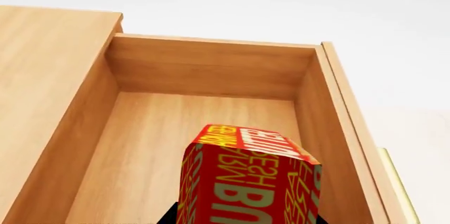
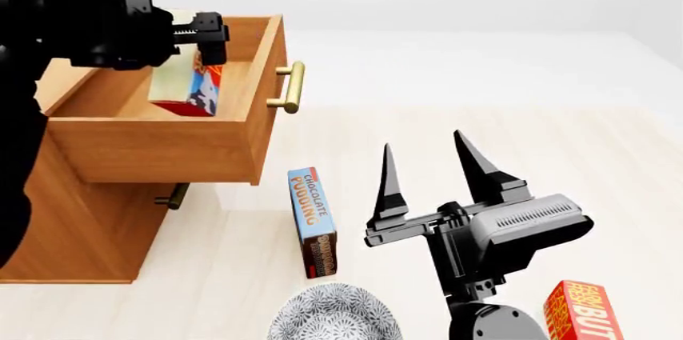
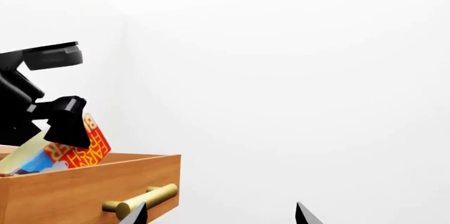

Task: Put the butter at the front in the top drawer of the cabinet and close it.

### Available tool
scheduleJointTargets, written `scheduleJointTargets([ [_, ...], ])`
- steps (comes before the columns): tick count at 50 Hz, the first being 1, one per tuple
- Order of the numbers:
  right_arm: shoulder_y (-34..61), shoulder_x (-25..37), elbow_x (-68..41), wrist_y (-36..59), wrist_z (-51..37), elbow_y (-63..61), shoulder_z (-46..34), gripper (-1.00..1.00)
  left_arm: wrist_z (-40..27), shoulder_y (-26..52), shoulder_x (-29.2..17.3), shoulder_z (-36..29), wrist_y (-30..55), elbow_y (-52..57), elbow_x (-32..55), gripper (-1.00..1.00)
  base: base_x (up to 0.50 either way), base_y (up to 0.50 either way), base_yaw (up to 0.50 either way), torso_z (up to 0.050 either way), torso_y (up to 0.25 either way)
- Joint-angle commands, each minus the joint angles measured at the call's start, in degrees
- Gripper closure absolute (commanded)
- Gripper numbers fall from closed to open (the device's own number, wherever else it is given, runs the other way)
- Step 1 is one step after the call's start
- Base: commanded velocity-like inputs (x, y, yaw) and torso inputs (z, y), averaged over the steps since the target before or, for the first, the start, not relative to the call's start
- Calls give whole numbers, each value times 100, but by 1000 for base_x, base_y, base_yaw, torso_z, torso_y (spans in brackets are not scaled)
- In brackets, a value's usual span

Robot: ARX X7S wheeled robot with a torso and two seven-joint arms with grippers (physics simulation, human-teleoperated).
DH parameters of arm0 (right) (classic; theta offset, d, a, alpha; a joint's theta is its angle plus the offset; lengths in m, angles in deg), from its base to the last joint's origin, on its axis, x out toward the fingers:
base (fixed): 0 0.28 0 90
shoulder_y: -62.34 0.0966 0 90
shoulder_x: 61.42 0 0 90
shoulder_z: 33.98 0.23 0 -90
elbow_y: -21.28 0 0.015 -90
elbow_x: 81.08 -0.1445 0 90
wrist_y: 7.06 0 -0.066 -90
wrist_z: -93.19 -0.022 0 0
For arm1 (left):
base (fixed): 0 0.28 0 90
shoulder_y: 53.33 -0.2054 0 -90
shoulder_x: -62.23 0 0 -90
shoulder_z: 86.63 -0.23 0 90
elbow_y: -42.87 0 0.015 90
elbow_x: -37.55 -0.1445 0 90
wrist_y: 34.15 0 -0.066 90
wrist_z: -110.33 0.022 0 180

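The butter [image 2: 194,82], a red carton with yellow lettering and a blue panel, hangs tilted inside the open top drawer [image 2: 160,148] of the cabinet [image 2: 75,228]. My left gripper [image 2: 201,38] is shut on its upper end. In the left wrist view the butter [image 1: 253,182] fills the foreground above the drawer's bare wooden floor [image 1: 155,145] and hides most of the fingers. My right gripper [image 2: 427,164] stands open and empty over the floor, right of the drawer. In the right wrist view its fingertips [image 3: 137,214] sit beside the brass handle [image 3: 140,200].
A chocolate pudding box [image 2: 312,220] lies on the floor below the drawer front. A patterned bowl [image 2: 331,318] sits near the view's bottom edge. A second red butter carton [image 2: 581,318] shows at bottom right. The lower drawer's handle [image 2: 171,196] is under the open drawer.
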Motion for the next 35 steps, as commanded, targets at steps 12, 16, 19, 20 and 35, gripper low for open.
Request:
scheduleJointTargets([
  [12,9,24,-21,-47,-35,40,-41,-100,123,5,129,118,-77,-166,-207,100,0,0,0,0,2],
  [16,-1,36,-28,-56,-41,36,-45,-100,122,-6,123,125,-58,-143,-208,100,0,0,0,3,0],
  [19,-6,44,-39,-62,-44,32,-46,-100,102,-10,96,133,-32,-69,-202,100,0,0,0,0,0],
  [20,-9,48,-42,-65,-45,30,-46,-100,91,-12,83,138,-21,-37,-196,100,0,0,0,0,0],
  [35,23,56,-68,-54,-70,40,-74,-100,38,-15,21,198,17,78,-198,-100,0,0,0,0,1],
])
